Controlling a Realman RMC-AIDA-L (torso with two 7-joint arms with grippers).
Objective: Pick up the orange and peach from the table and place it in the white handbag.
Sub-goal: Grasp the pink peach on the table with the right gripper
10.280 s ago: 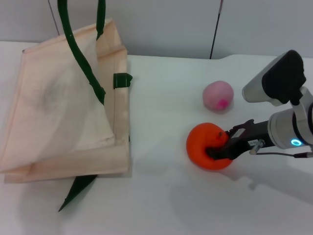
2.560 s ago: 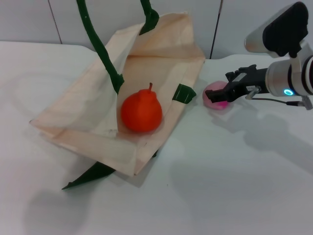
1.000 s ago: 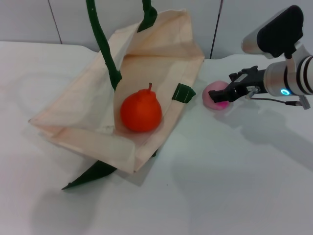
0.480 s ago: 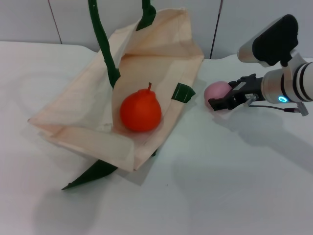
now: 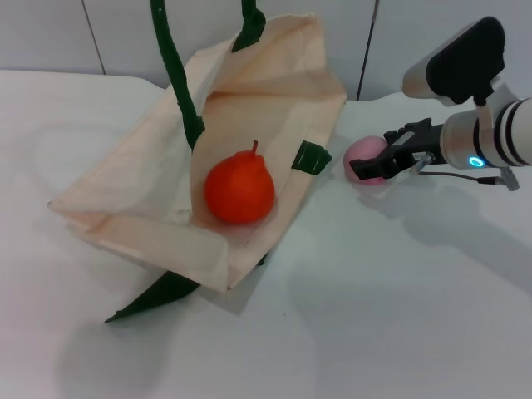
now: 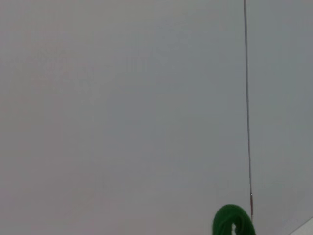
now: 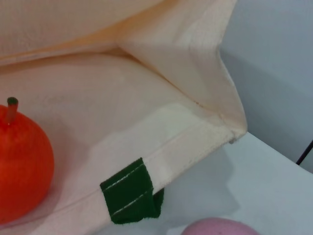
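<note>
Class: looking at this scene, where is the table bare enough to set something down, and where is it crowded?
Bare: the table in front of the white handbag and the right gripper. Crowded: the narrow gap between the bag's mouth and the peach; inside, the orange takes up room.

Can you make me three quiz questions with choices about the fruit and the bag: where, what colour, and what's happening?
1. Where is the orange?
A. on the table
B. inside the bag
C. in the right tool

2. What colour are the straps?
A. green
B. blue
C. red

3. What is the right tool doing?
A. gripping the orange
C. closing around the peach
B. resting far from the fruit

Answers: 1 B, it lies on the open fabric. 2 A, dark green bands. 3 C, its fingers flank the peach beside the bag.
</note>
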